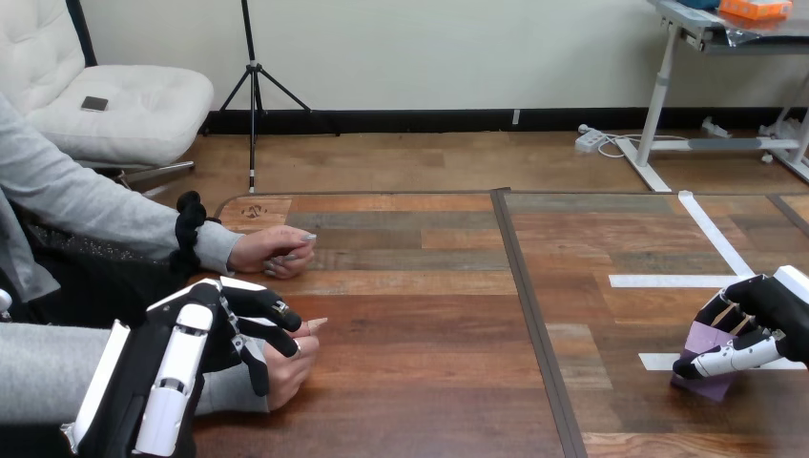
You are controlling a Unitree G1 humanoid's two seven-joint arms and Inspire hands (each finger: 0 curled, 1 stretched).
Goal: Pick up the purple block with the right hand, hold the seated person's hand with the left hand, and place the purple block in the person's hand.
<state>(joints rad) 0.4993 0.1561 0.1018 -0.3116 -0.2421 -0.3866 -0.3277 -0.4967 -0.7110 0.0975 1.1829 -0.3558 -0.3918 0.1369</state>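
Right hand (777, 310) is gripping the purple block (704, 339), left hand (191, 353) is hovering over the person's lower hand (291, 363), whose curled fingers may be blocking placement.

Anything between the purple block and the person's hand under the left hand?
Nothing visible. The right hand grips the purple block at the right; only bare table lies between it and the person's hand, which the left hand hovers over.
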